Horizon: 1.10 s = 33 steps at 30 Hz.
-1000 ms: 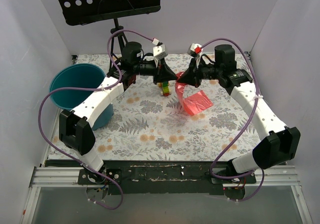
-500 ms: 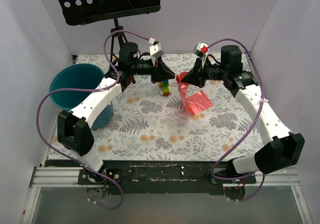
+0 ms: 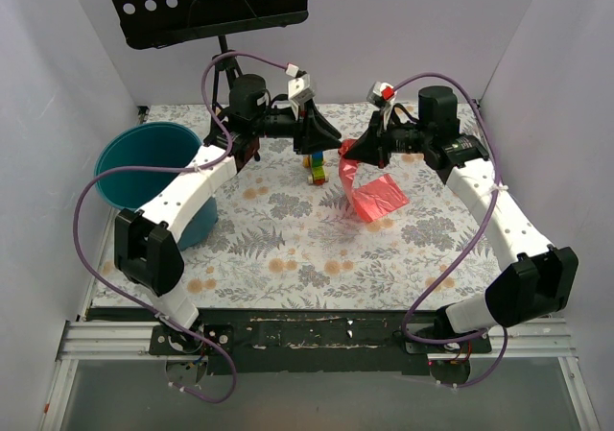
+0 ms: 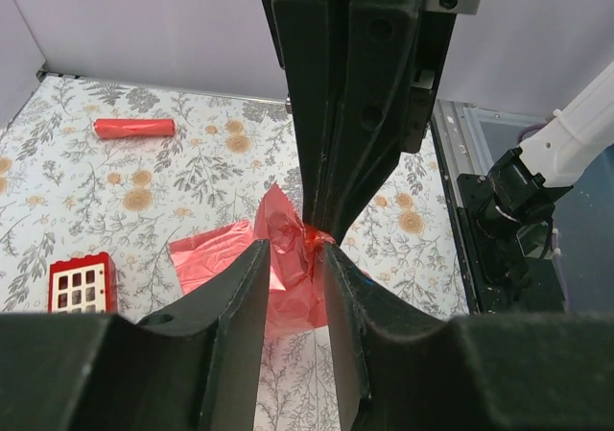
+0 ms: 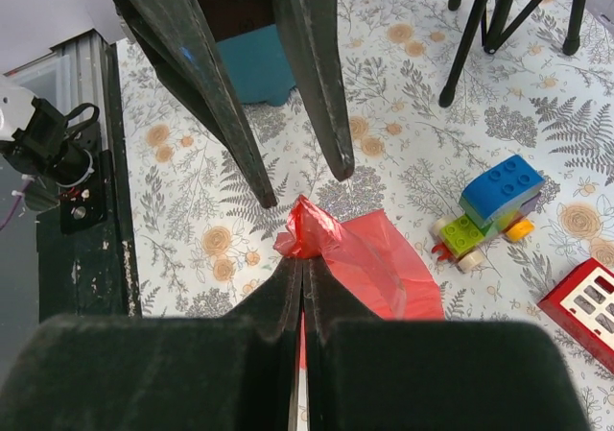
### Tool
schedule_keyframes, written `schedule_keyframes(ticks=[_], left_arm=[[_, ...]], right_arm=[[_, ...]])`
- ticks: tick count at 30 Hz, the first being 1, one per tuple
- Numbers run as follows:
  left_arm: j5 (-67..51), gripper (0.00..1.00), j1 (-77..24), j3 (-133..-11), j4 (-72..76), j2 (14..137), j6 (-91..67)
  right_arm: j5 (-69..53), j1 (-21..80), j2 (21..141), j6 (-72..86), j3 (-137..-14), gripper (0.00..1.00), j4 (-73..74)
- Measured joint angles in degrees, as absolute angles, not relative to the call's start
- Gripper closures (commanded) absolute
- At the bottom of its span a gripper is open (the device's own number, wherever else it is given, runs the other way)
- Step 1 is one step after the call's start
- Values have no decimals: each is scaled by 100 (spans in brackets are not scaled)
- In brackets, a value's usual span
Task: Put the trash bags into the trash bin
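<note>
The pink-red trash bag (image 3: 376, 196) hangs well to the right of the teal trash bin (image 3: 144, 162) in the top view, its lower folds sagging toward the floral table (image 3: 288, 244). The right gripper (image 5: 302, 263) is clamped on a bunched corner of the film. The left gripper (image 4: 295, 253) has its 2 fingers parted either side of that bunch, not pinching it. The film looks nearly weightless, floppy and slick (a shallow pinch would likely slip), so grip several gathered layers at the crumpled knot.
</note>
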<state>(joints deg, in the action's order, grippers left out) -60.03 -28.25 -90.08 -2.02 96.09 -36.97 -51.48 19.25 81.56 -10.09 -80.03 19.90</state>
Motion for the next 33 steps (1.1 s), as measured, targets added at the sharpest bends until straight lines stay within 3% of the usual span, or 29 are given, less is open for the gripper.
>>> schedule_keyframes(ticks=[7, 12, 19, 33], left_arm=[[-6088, 78, -2836, -9102, -165, 9830, -3756], [-6202, 91, -2836, -9157, -180, 9939, -3806], [-6394, 100, -2838, -9262, -270, 9985, -3798], [-6294, 100, -2777, -9358, -698, 9996, -3361]], right_arm=[[-5236, 1931, 8200, -882, -8014, 98, 1846], [-5262, 1931, 8243, -762, -8014, 98, 1743], [-5262, 1931, 8379, -607, -8034, 98, 1603], [-5137, 1874, 8368, -663, -8040, 99, 1662]])
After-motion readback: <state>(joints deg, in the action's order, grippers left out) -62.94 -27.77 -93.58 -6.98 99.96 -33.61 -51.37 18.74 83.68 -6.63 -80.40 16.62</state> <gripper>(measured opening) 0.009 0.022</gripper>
